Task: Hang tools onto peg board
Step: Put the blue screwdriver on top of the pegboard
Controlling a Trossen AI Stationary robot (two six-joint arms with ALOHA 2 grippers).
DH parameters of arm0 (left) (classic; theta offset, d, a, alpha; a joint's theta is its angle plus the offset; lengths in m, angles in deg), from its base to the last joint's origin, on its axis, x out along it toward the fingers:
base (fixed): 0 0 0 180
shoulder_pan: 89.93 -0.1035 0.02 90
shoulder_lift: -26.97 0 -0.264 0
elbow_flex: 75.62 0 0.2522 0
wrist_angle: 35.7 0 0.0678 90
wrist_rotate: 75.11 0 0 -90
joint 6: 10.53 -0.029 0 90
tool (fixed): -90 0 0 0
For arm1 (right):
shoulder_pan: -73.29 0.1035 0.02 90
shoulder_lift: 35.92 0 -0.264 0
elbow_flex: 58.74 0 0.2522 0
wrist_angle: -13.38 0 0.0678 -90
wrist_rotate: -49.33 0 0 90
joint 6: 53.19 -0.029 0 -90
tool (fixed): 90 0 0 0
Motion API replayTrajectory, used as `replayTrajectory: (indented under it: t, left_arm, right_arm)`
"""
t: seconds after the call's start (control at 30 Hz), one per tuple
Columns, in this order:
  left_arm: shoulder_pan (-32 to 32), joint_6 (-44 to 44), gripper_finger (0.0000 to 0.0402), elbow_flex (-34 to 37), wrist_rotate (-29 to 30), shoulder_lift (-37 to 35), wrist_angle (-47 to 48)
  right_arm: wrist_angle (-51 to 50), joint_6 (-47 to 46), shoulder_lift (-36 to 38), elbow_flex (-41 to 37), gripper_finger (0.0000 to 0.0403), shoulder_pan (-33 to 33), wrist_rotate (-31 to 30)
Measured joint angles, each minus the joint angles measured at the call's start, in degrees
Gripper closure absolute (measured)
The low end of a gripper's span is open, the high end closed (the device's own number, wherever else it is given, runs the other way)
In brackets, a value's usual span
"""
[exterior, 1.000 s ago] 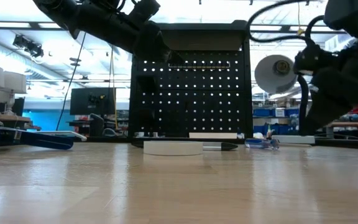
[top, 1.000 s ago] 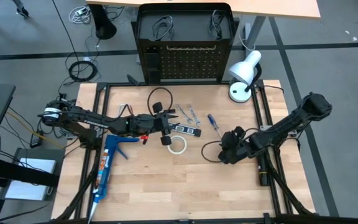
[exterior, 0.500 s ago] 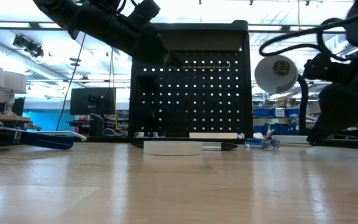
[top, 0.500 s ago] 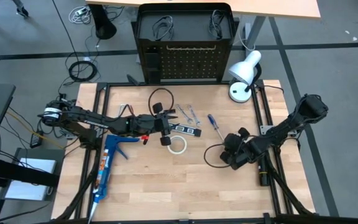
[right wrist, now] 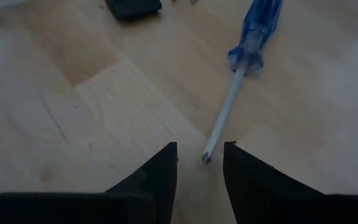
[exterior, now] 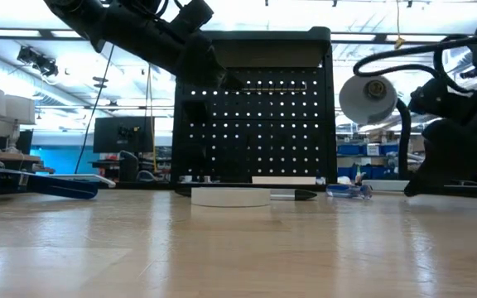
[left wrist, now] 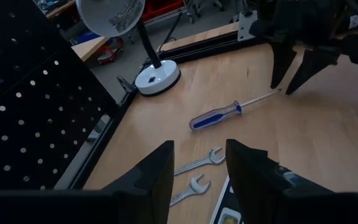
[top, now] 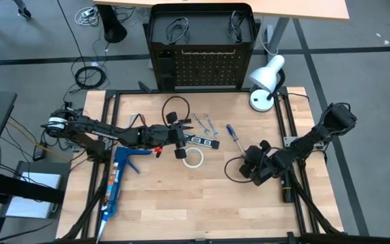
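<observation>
On the wooden table (top: 181,196), the blue-handled screwdriver (top: 233,136) lies flat with its silver shaft pointing toward the right gripper (right wrist: 200,163). That gripper sits low over the table at the right of centre, its two dark fingers (right wrist: 157,171) parted by a narrow gap, the shaft's tip lying just ahead of the gap; nothing is held between them. A black wire loop (top: 232,169) curls in the air from the right arm.

Near the table's middle, the left gripper (left wrist: 199,168) hovers with its fingers (left wrist: 156,171) moderately apart and empty, above two silver wrenches (left wrist: 197,174) that lie side by side. Just beside it rest a white tape ring (top: 193,158) and a black strip with white marks (top: 204,141). A second black wire loop (top: 173,106) arches from the left arm above the table.

At the far edge stands the peg board (top: 202,68), a large upright black perforated metal panel in a black frame, with dark cables (top: 177,28) on its top shelf. A white desk lamp (top: 266,79) stands to its right. A blue caulking gun (top: 117,177) lies near the table's left edge.
</observation>
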Motion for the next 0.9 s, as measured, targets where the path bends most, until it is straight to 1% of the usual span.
replayTrajectory:
  t: [0.17,0.4,0.53,0.7,0.8,0.9]
  left_arm:
    - [0.0,0.0,0.0250,0.0,0.0,0.0,-0.2]
    - [0.0,-0.1,0.0250,0.0,0.0,0.0,0.1]
    - [0.0,-0.1,0.0250,0.0,0.0,0.0,0.5]
    - [0.0,-0.1,0.0250,0.0,0.0,0.0,0.7]
    - [0.0,-0.1,0.0250,0.0,0.0,0.0,0.6]
    - [0.0,-0.4,0.0250,0.0,0.0,0.0,-0.2]
  right_arm:
    - [8.9,3.2,0.0,-3.6,0.0268,-1.9,-0.3]
    - [11.4,6.5,0.0,-6.1,0.0279,-4.8,-2.3]
    - [13.6,7.8,0.2,-6.9,0.0309,-5.9,-1.6]
    - [15.3,10.2,0.1,-6.9,0.0377,-6.0,-1.0]
    - [16.4,11.0,0.1,-7.0,0.0383,-6.3,-0.8]
    - [18.5,11.1,0.0,-6.9,0.0374,-7.6,0.1]
